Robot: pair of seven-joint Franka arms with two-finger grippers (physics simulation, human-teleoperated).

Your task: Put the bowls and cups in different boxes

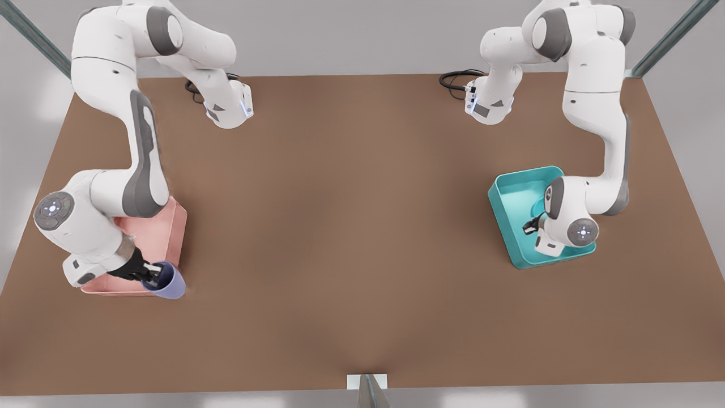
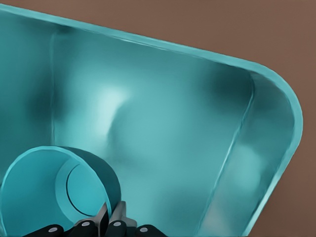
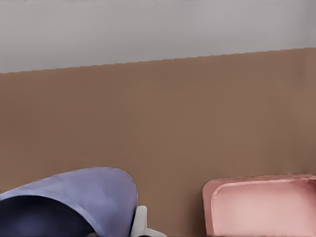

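Left tool (image 1: 531, 225): closed on the teal bowl (image 2: 54, 190) by its rim, low inside the teal box (image 1: 512, 241); release remains.
Right tool (image 1: 152, 273): clamped on the lavender cup (image 1: 167, 281), tilted at the pink box (image 1: 173, 232) corner; placing remains.
Tabletop (image 1: 340, 226): carries both boxes, well apart.

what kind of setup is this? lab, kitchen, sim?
Most likely a simulated sorting bench, not a home or kitchen. A bare brown table with metal frame posts at its corners, two white arms mounted on it, and just a pink box, a teal box, a teal bowl and a lavender cup as props against blank grey walls.
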